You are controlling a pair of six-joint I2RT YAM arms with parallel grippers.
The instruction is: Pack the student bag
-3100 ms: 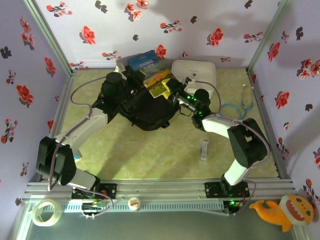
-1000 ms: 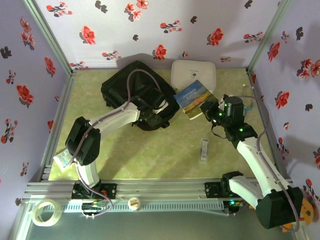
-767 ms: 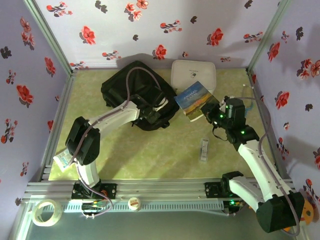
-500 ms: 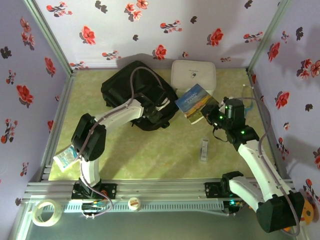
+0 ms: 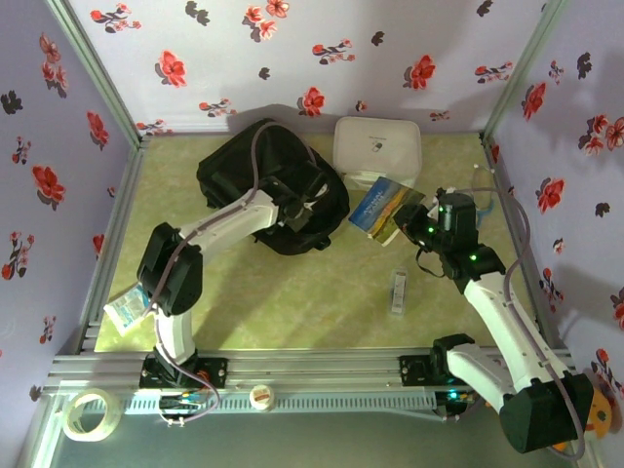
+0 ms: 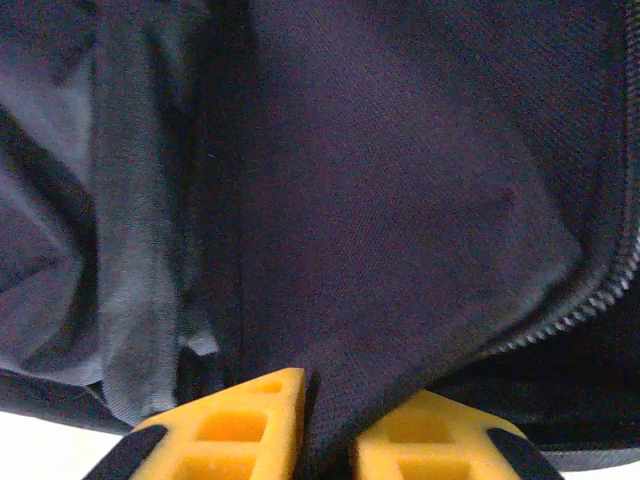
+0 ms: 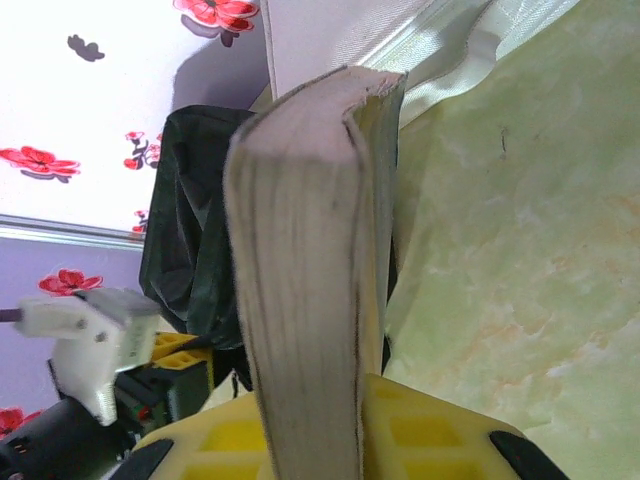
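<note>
- Since half a second earlier, the paperback book point(image 5: 383, 207) had swung from cover-up toward edge-on. It hung between the white zip case point(image 5: 377, 146) and the student bag point(image 5: 258, 180).
- The student bag lay at the far left-centre of the green marbled counter point(image 5: 292, 283), near the case. It was a slumped heap of black woven cloth, with zipper teeth point(image 6: 590, 300) running along its opening.
- The left pincer point(image 6: 335, 425) was closed on a fold of the bag's cloth by that opening, pinched between its yellow fingers.
- The right pincer point(image 7: 312, 405) was clamped on the book's lower edge, with the page block facing the wrist camera and the cover curling at the top.
- The bag looked limp and light and likely to collapse wherever it was not held. The coarse weave should give a firm, non-slip hold.
- The best grip seemed to be the stitched zipper rim, which is stiffer than the panel, so that the mouth would stay open.
- The book seemed rigid enough to slide in edge first.
</note>
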